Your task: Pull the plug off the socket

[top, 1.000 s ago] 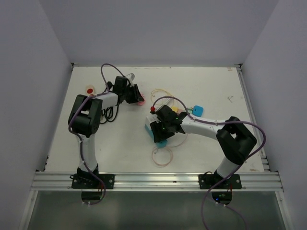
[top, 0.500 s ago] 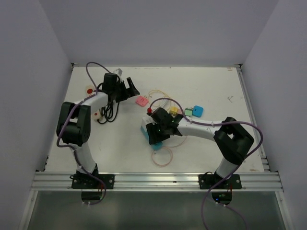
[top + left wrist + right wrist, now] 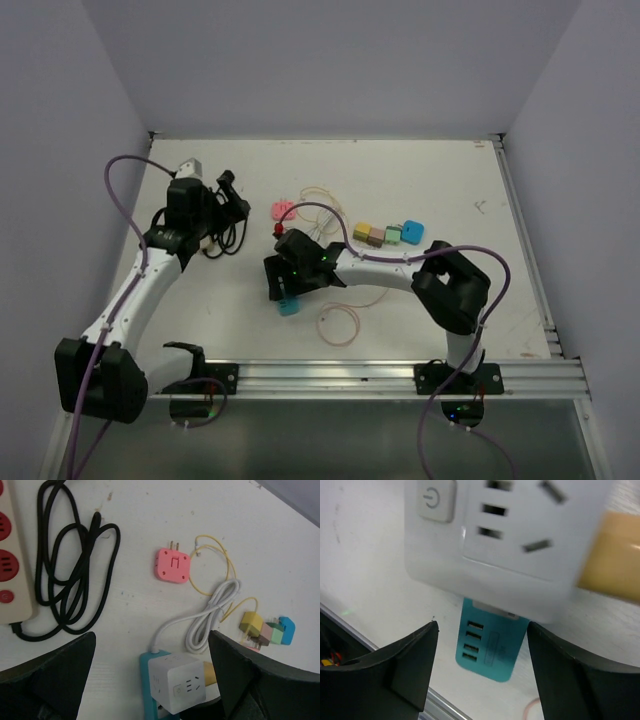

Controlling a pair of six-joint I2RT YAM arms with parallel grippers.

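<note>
The pink plug [image 3: 173, 565] lies loose on the table with its prongs showing, apart from the socket; in the top view the plug [image 3: 283, 211] sits between the two arms. The socket is a white cube [image 3: 177, 682] on a teal base [image 3: 491, 645] with a white cord [image 3: 215, 610]. A yellow piece [image 3: 612, 555] sticks out of the cube's side. My left gripper [image 3: 150, 645] is open and empty, back from the plug [image 3: 232, 195]. Over the socket, my right gripper [image 3: 482, 630] is open, its fingers either side of the teal base [image 3: 290, 307].
A beige power strip [image 3: 12, 555] and a coiled black cable [image 3: 70, 580] lie at the left. Small yellow, pink, green and blue plugs [image 3: 385, 235] sit right of centre, with a thin yellow wire [image 3: 220, 560] nearby. A loop [image 3: 338, 325] lies near the front rail [image 3: 320, 375].
My left gripper opened, let go of the pink plug and pulled back to the left. The right arm moved left with the socket, and its jaws widened.
</note>
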